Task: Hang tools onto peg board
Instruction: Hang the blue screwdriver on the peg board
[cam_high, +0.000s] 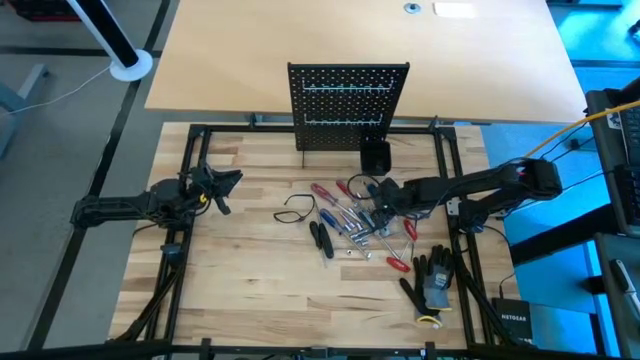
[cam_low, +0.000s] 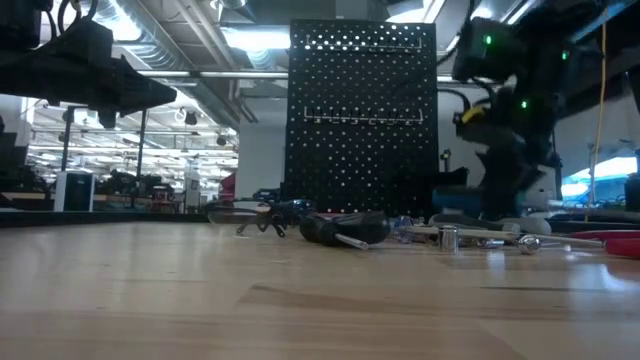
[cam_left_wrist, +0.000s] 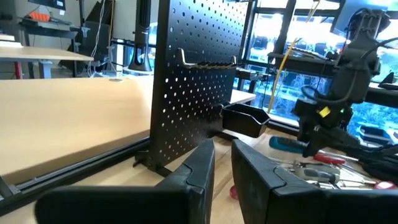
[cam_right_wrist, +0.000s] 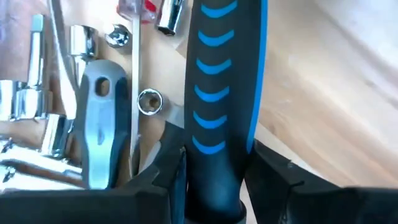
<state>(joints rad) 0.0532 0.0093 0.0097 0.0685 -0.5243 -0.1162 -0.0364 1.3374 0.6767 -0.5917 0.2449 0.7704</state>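
Note:
The black peg board (cam_high: 348, 105) stands upright on its stand at the table's far side, with nothing on its two hook rails. The tools (cam_high: 345, 222) lie in a loose pile on the table in front of it: red-handled screwdrivers, black-handled screwdrivers (cam_high: 322, 238), and chrome sockets. My right gripper (cam_high: 378, 208) is down in the pile, shut on a black-and-blue tool handle (cam_right_wrist: 221, 81). A grey-handled tool (cam_right_wrist: 99, 124) lies beside it. My left gripper (cam_high: 225, 187) hovers at the table's left, empty, its fingers a narrow gap apart (cam_left_wrist: 224, 165). My right gripper pinches the black-and-blue handle by its two sides (cam_right_wrist: 217, 146) between its two fingers. The fingers slant down from the table's right. The handle runs on forward past the fingertips. Whether it is lifted clear of the table I cannot tell.
A small black cup (cam_high: 375, 156) stands at the peg board's foot. Black gloves (cam_high: 435, 280) lie at the near right. A pair of glasses (cam_high: 298, 208) lies left of the pile. Loose sockets (cam_right_wrist: 149, 99) lie around the held handle. A black frame (cam_high: 190, 150) borders the table.

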